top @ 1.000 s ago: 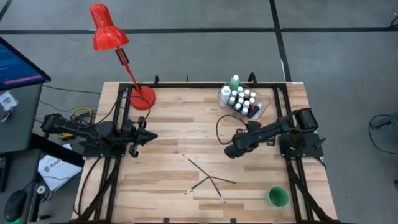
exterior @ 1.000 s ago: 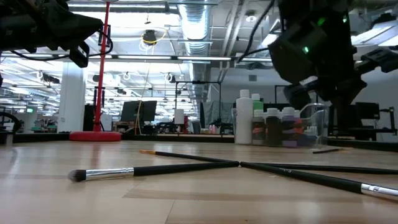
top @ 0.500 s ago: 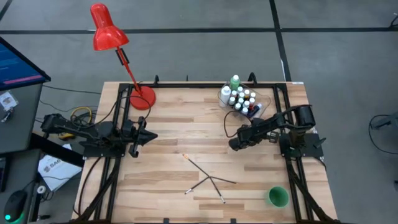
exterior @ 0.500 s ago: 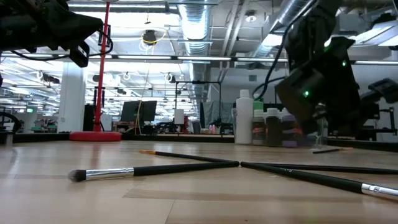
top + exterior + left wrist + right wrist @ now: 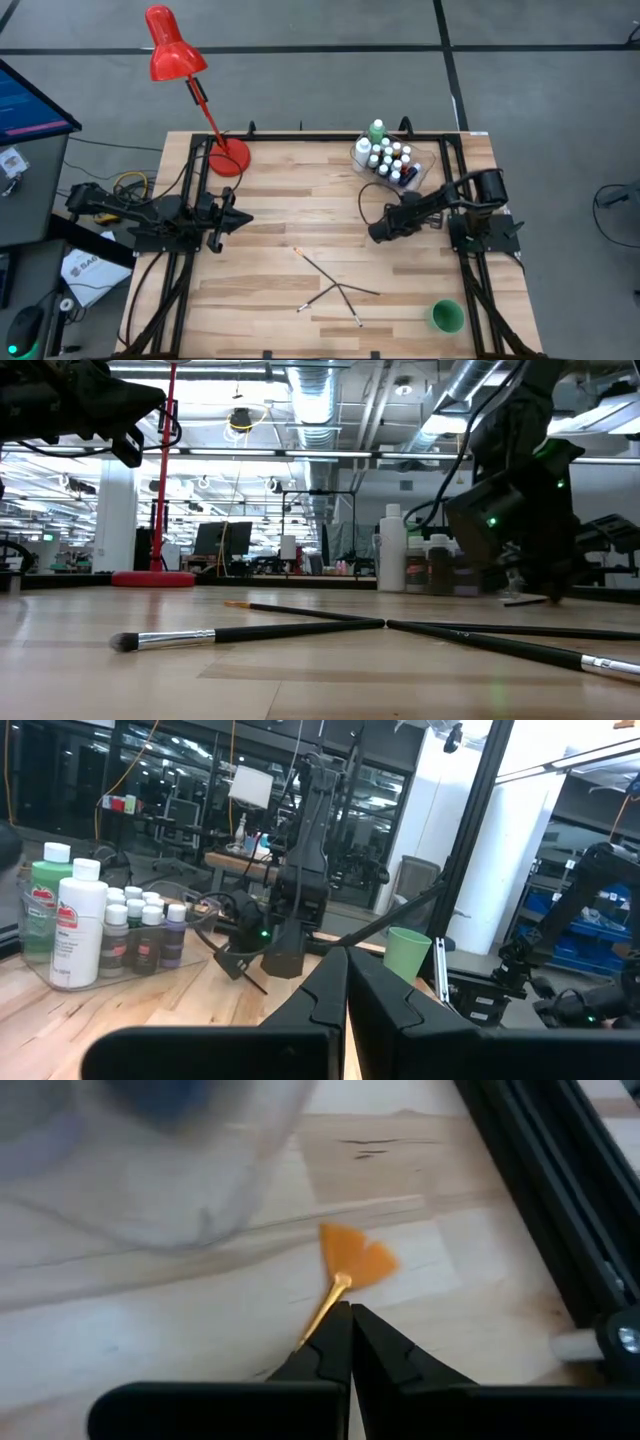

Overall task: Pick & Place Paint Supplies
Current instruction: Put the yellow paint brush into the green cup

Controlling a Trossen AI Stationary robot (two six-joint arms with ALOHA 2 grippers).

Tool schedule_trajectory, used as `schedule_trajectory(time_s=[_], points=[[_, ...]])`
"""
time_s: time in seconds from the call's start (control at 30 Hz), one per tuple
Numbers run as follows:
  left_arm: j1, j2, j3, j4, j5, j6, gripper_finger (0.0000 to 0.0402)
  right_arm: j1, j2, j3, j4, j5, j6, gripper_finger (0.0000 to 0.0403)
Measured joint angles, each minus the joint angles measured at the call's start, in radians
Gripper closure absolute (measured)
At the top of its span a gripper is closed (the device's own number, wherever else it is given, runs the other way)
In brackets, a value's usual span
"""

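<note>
Two end effectors closed: right empty, just over fan brush beside tub.

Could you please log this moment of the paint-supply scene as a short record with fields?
right gripper: shut, empty, low over a fan brush with orange bristles on the table beside the clear tub
left gripper: shut, empty, waiting at the table's left side
paint bottles: upright in the clear tub
loose brushes: crossed on the wooden table
green cup: near the right front corner
</note>
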Motion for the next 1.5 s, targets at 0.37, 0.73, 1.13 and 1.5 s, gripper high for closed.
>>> schedule_trajectory(time_s=[0.37,0.73,1.13,1.5], points=[[0.000,0.000,0.000,0.000,0.000,0.000,0.0400,0.139,0.000,0.111,0.023,-0.051,0.028,0.0403],[0.000,0.000,0.000,0.000,0.000,0.000,0.0400,0.234,0.002,0.291,0.278,-0.086,-0.308,0.0403],[0.000,0.000,0.000,0.000,0.000,0.000,0.0400,0.193,0.001,0.469,-0.343,-0.155,0.035,0.0400],[0.000,0.000,0.000,0.000,0.000,0.000,0.0400,0.082,-0.010,0.398,-0.463,-0.217,0.170,0.0277]])
